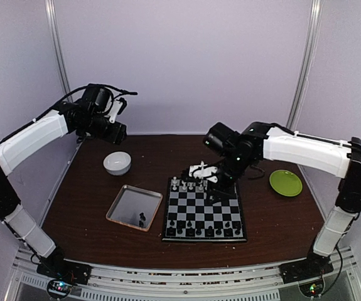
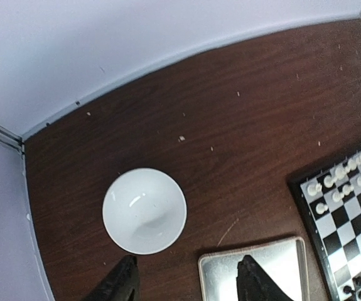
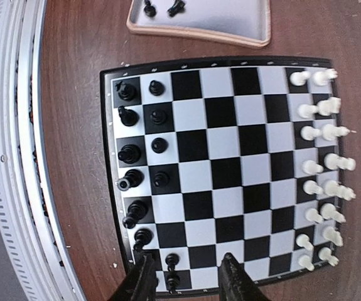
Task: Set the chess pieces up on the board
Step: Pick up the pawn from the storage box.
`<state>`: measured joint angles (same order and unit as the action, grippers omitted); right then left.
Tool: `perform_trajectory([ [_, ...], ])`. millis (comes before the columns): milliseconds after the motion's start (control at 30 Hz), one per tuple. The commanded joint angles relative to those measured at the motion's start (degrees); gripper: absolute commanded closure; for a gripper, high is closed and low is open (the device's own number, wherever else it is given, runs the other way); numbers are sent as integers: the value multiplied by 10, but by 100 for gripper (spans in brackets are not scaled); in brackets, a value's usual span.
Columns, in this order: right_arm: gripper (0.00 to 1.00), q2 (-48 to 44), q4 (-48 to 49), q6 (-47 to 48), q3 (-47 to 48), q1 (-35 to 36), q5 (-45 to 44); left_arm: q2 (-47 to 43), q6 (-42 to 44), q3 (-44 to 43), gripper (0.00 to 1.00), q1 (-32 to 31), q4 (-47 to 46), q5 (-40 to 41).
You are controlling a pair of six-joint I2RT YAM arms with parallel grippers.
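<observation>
The right wrist view and the top external view show two black chess pieces [image 3: 176, 7] in the silver rectangular metal tray [image 3: 199, 34]. The left gripper [image 2: 186, 285] and right gripper [image 3: 188, 279] both hang parted, empty.

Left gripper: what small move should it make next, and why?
Probably lower the left gripper toward the silver tray, jaws open. Two black pieces lie in it, and the black pawn row on the board has empty squares.
</observation>
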<state>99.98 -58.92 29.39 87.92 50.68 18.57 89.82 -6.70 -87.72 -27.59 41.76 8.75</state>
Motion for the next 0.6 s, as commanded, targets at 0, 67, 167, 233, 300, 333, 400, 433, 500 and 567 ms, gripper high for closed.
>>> perform_trajectory([
  [0, 63, -100, 13, 15, -60, -52, 10, 3, 4, 31, 49, -3, 56, -77],
  [67, 62, -138, 38, 16, -100, -89, 40, -14, 17, 67, 52, -15, 47, -120],
  [167, 62, -174, 75, 21, -153, -136, 112, -12, 51, 89, 55, -52, 74, -160],
  [233, 62, -187, 97, 18, -181, -157, 153, -1, 68, 101, 56, -83, 95, -141],
  [300, 62, -190, 110, 25, -200, -164, 173, 17, 88, 112, 56, -115, 122, -123],
  [333, 62, -190, 107, 31, -202, -163, 170, 27, 95, 119, 56, -130, 134, -112],
  [400, 62, -194, 108, 34, -206, -165, 164, 45, 104, 131, 55, -157, 153, -92],
  [433, 62, -197, 108, 35, -208, -165, 167, 54, 107, 138, 54, -165, 160, -85],
  [500, 62, -203, 106, 40, -212, -165, 179, 69, 114, 151, 54, -174, 161, -77],
  [567, 62, -209, 106, 43, -216, -165, 187, 80, 135, 164, 52, -180, 155, -85],
])
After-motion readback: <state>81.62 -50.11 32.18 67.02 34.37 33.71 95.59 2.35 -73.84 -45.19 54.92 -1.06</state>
